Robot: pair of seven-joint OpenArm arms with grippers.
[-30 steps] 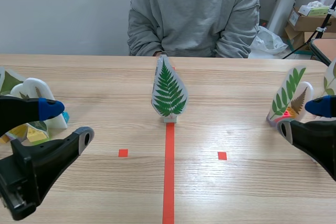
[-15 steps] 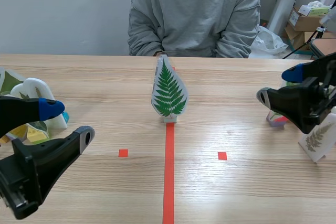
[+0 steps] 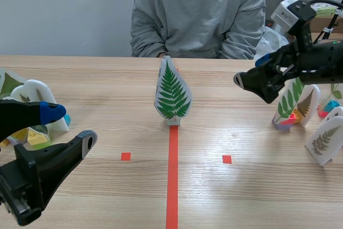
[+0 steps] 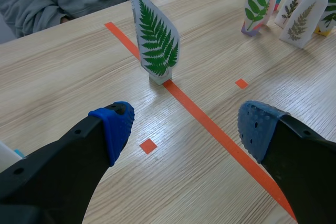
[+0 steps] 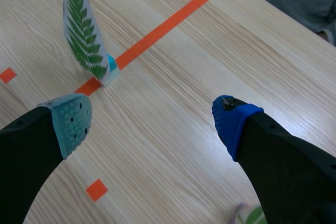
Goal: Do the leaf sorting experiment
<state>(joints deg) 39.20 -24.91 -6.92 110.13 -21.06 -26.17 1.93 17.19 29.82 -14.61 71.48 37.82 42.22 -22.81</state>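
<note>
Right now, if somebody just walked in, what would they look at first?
The tall white leaf-shaped card with a green fern picture stands out, upright in the middle of the wooden table partway along the orange-red tape line. To its right the black right gripper hangs open above the table, near a cluster of smaller white leaf cards. A person in a grey sweatshirt sits behind.

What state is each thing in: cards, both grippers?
Fern card: upright on the red tape line, ungripped.
Left gripper: open, empty, low over the table.
Right gripper: open, empty, raised.
Brown-leaf card: standing, tilted, beside the right cluster.
Right card cluster: upright.
Left card cluster: upright.
</note>
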